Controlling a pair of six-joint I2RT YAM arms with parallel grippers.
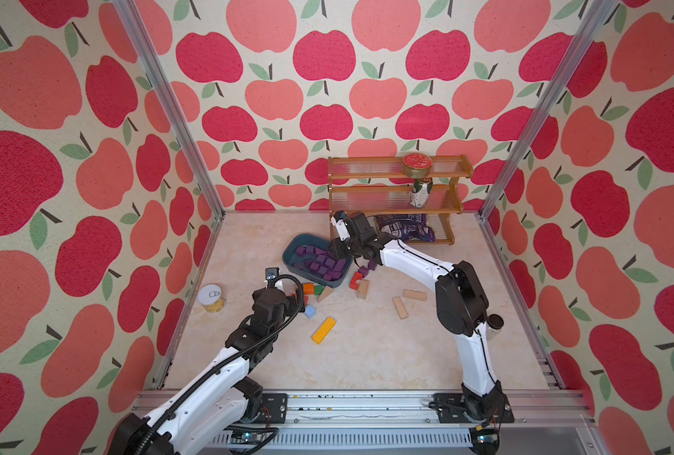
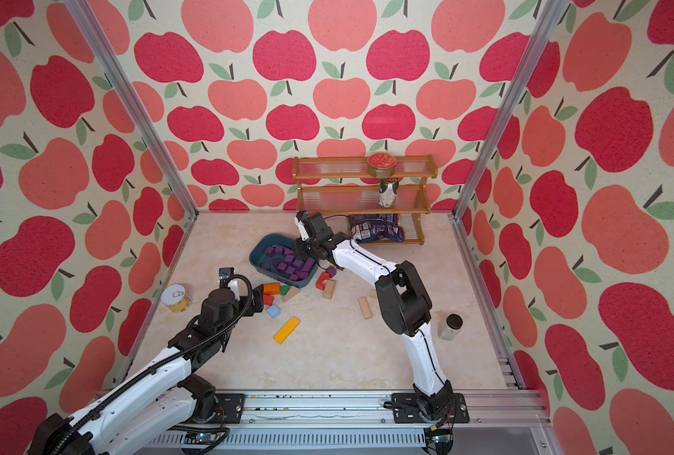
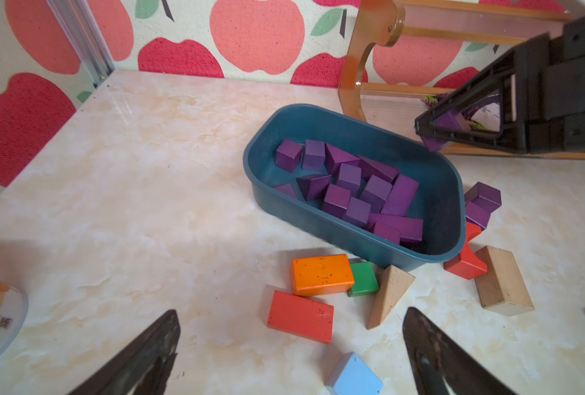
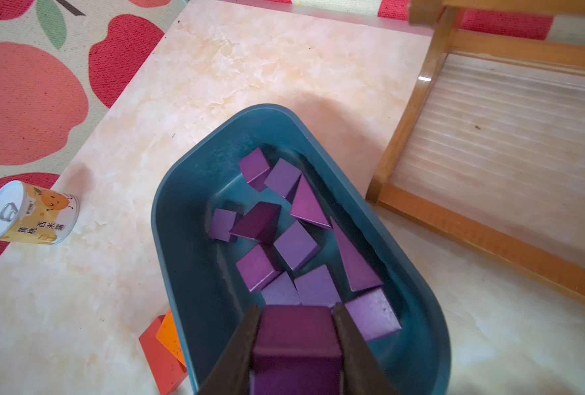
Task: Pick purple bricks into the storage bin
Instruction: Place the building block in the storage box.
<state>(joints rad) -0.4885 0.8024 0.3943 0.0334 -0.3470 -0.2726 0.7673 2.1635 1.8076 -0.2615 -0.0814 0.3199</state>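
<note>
Right wrist view shows you the right tool point(image 4: 297, 307) clamped on a matte dark-purple cube point(image 4: 296, 338) above the shallow teal plastic bin point(image 4: 181, 246); your left tool point(image 3: 291, 312) stands wide apart.

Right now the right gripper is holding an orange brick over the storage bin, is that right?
Not quite: the brick is not orange. The right wrist view shows the right gripper shut on a purple brick over the storage bin.
</note>
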